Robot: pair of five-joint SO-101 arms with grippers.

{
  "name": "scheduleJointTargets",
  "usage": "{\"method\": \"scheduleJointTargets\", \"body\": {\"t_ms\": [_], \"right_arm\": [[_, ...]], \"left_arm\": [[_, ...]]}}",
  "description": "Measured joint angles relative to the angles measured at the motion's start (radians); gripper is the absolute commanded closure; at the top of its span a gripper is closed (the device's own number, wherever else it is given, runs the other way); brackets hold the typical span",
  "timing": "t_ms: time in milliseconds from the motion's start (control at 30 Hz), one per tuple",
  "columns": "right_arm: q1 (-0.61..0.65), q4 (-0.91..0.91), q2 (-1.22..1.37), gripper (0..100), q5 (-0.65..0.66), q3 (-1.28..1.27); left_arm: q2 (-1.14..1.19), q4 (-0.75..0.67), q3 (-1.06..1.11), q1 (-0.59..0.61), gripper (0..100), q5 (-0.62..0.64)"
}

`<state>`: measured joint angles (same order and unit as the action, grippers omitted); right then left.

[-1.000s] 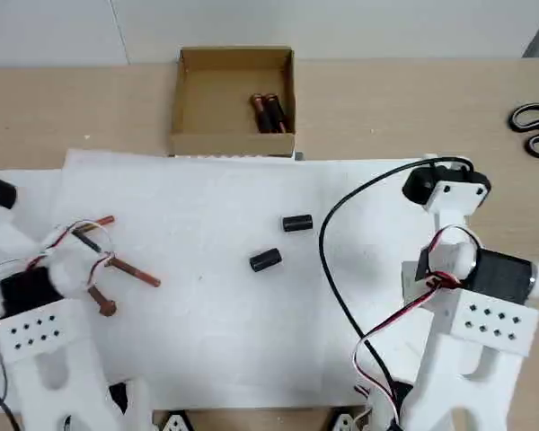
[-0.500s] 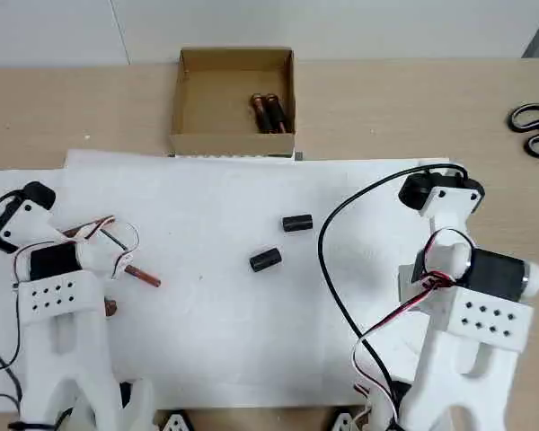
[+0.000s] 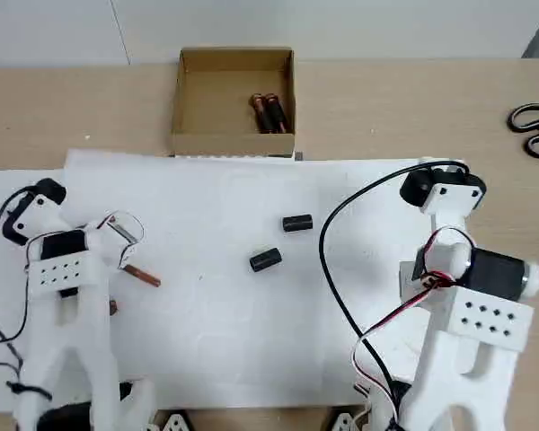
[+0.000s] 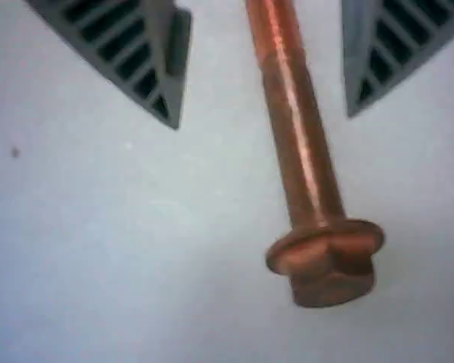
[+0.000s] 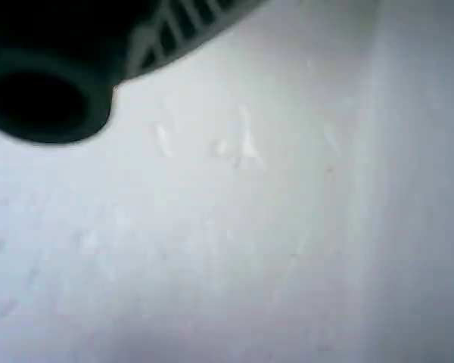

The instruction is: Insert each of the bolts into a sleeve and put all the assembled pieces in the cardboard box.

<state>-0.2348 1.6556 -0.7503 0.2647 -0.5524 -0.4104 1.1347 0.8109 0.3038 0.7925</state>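
- The left hand [image 4: 261, 117] is held wide open above a white foam sheet [image 3: 216, 323], and nothing is gripped by it
- A copper-coloured flanged bolt [image 4: 303, 159] is seen lying on the sheet between the two dark ribbed fingers [image 4: 136, 60], apart from both, with its head pointing away from the hand
- In the high view a copper bolt [image 3: 144, 276] is shown just beside the left arm [image 3: 63, 269], and the end of a second one [image 3: 113, 307] is seen at the arm's edge
- Two short black cylindrical sleeves [image 3: 297, 224] [image 3: 265, 260] are laid near each other at the middle of the sheet, well apart from the bolts
- An open brown cardboard box [image 3: 189, 99] is set on the wooden worktop [image 3: 90, 99] beyond the sheet; two assembled pieces [image 3: 269, 112] are held inside it, side by side near one wall
- The right hand [image 5: 174, 34] is kept close over the sheet at its right edge; whether it is open or closed cannot be told
- A pair of black-handled scissors [image 3: 534, 126] is left at the worktop's far right edge
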Motion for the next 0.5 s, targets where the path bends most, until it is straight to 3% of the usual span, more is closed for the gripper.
{"method": "scheduleJointTargets", "body": {"t_ms": [500], "right_arm": [[-0.002, -0.003, 0.000, 99.5, 0.000, 0.000]], "left_arm": [[0.026, -0.072, 0.003, 0.000, 86, 0.000]]}}
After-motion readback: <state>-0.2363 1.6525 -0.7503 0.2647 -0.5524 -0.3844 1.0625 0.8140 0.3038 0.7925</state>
